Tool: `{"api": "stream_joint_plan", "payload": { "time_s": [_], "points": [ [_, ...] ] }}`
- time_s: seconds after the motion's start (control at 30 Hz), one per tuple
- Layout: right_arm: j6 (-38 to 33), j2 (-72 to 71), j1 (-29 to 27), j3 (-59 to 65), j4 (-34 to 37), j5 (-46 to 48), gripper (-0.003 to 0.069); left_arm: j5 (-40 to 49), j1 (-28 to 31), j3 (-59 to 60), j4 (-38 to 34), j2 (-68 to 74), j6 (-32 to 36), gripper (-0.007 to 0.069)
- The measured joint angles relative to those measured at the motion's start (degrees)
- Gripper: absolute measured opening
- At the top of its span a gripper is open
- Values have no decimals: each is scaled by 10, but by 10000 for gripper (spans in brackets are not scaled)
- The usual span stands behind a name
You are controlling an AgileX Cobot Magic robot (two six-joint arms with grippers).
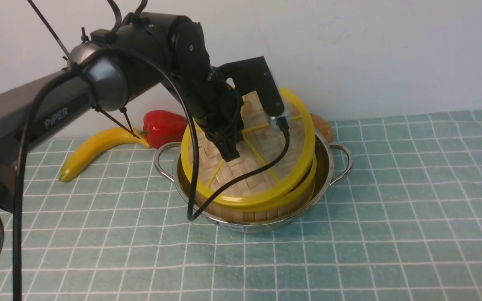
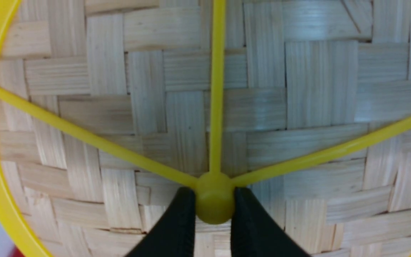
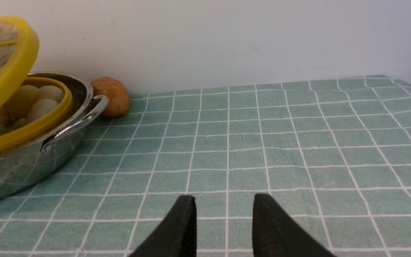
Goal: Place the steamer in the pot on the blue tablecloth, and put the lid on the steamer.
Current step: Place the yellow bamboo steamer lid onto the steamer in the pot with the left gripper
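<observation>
The pot [image 1: 329, 166] stands on the blue tablecloth [image 1: 391, 209] with the steamer [image 1: 303, 187] inside it. My left gripper [image 1: 230, 156] is shut on the yellow hub of the lid [image 1: 262, 140]. It holds the lid tilted, its near edge low on the steamer's rim and its far edge raised. In the left wrist view the black fingers [image 2: 177, 221] pinch the hub of the lid [image 2: 298, 89]. The right wrist view shows the pot [image 3: 20, 171], the steamer [image 3: 30, 130] with white round pieces inside, and the lid [image 3: 13, 67]. My right gripper [image 3: 223, 210] is open and empty over the cloth [image 3: 298, 142].
A banana [image 1: 90, 150] and a red pepper [image 1: 163, 127] lie behind the pot on its left. A brown potato-like lump [image 3: 111, 96] sits behind the pot's right handle, also in the front view [image 1: 324, 126]. A white wall closes the back.
</observation>
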Motion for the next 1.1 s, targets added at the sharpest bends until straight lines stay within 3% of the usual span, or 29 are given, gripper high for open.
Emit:
{"api": "stream_joint_plan", "payload": {
  "time_s": [0.27,1.1],
  "points": [
    [0,0,0,0,0,0,243,-8,0,0,-24,3,55,116],
    [0,0,0,0,0,0,243,-39,0,-1,-35,45,67,116]
  ]
}}
